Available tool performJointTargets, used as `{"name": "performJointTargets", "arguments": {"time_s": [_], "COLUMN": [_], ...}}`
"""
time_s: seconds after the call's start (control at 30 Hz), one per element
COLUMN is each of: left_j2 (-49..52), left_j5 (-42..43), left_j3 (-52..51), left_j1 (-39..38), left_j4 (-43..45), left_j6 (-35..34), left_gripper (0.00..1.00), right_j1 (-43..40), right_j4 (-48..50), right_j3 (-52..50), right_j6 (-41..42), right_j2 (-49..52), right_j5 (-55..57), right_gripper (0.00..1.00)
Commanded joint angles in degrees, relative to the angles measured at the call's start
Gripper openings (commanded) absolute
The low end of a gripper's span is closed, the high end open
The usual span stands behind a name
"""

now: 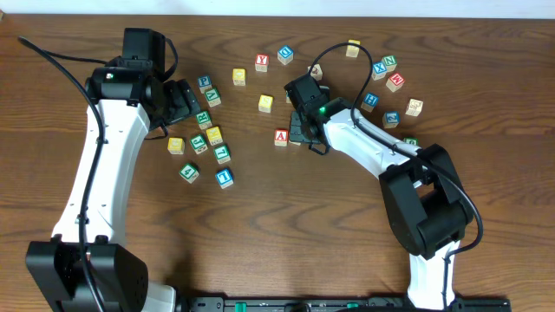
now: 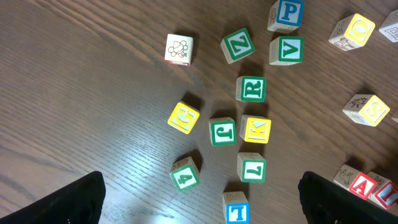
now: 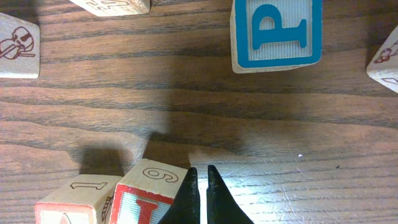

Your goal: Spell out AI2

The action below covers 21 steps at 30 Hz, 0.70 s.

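Right gripper (image 3: 200, 194), fingertips pressed together on nothing, with the red "I" cube (image 3: 146, 200) just beside it at 9 o'clock.
Overhead view shows the "A" cube (image 1: 281, 137) plainly, the neighbouring cube mostly hidden; left gripper (image 2: 205, 202) spread wide, empty.

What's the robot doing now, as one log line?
left end effector: open, empty | right end effector: shut, empty, next to A cube

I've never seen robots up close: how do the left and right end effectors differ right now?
The left end effector is open, fingers wide apart; the right end effector is shut, tips together. The left is over green and yellow cubes; the right sits beside the A cube. Both have two black fingers.
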Motion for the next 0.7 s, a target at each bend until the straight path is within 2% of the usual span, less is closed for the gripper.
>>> {"name": "performJointTargets", "arguments": {"time_s": [0.0, 0.67], "left_j2": [0.13, 0.13], "left_j5": [-1.14, -1.16], "left_j3": [0.50, 0.50], "left_j1": [-0.02, -0.02], "left_j4": [-0.31, -0.31], "left_j6": [0.33, 0.33], "left_gripper": [0.98, 0.98], "right_j1": [0.28, 0.22], "right_j4": [0.26, 2.19], "right_j3": [-0.63, -0.61], "right_j6": [-0.85, -2.38], "right_j2": [-1.25, -1.25], "right_j5": [-0.11, 0.20], "right_gripper": [0.01, 0.01]}}
